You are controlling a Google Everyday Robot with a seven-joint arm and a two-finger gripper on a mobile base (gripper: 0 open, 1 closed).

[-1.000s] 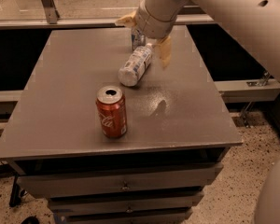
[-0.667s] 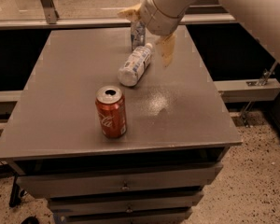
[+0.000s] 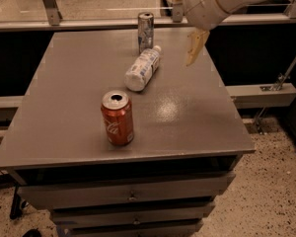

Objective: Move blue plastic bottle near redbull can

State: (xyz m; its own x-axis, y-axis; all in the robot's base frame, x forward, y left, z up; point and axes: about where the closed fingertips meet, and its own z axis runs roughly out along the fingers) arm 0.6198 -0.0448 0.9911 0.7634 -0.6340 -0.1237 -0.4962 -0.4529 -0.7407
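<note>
The blue plastic bottle (image 3: 143, 68) lies on its side on the grey table (image 3: 64, 98), its white cap pointing at the redbull can. The redbull can (image 3: 145, 26) stands upright at the table's far edge, just behind the cap, touching or almost touching it. My gripper (image 3: 183, 18) hangs above the table's far right part, up and to the right of the bottle and apart from it. It is open and empty; one pale finger (image 3: 194, 46) points down and the other sits at the top edge of the view.
A red cola can (image 3: 117, 118) stands upright nearer the front, left of centre. The table is a drawer cabinet with drawers (image 3: 133, 197) below. A rail (image 3: 89, 21) runs behind the table. A shelf (image 3: 264, 95) and speckled floor lie to the right.
My gripper has risen and moved right, away from the bottle. The bottle stays lying by the redbull can, which now shows fully. The red can has not moved.
</note>
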